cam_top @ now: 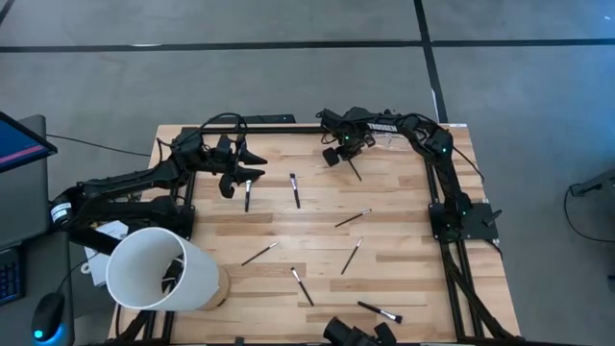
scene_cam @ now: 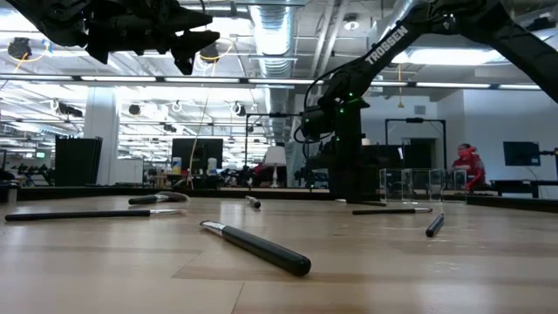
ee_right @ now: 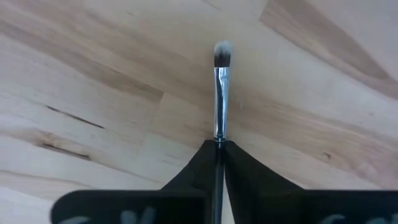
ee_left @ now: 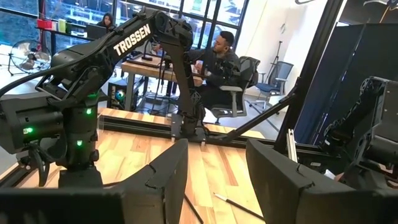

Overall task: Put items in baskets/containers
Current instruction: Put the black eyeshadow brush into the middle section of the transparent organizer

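Note:
My right gripper [cam_top: 338, 154] hovers over the far middle of the table, shut on one thin makeup brush [ee_right: 219, 93] with a silvery ferrule and a grey bristle tip. The small clear holder [scene_cam: 410, 184] stands just to its right near the far edge [cam_top: 392, 140]. My left gripper [cam_top: 252, 159] is raised over the far left part of the table, open and empty [ee_left: 216, 155]. Several more brushes lie flat on the wood, among them one [cam_top: 247, 195] below the left gripper and another [cam_top: 294, 189] beside it. My right gripper pinches the brush by its dark handle just behind the ferrule [ee_right: 219, 138], between the two shut fingers. The brush lies crosswise to the fingers, and its ferrule and bristle tip [ee_right: 222, 53] stick out beside the fingertips. The fingers point almost straight down at the table, and the brush looks lifted clear.
A big white tub [cam_top: 159, 269] stands upright at the near left corner. Loose brushes are scattered over the middle and near part of the table [cam_top: 353, 218] [cam_top: 351, 257] [cam_top: 302, 286] [cam_top: 380, 311]. People sit at desks beyond the far edge [ee_left: 217, 56].

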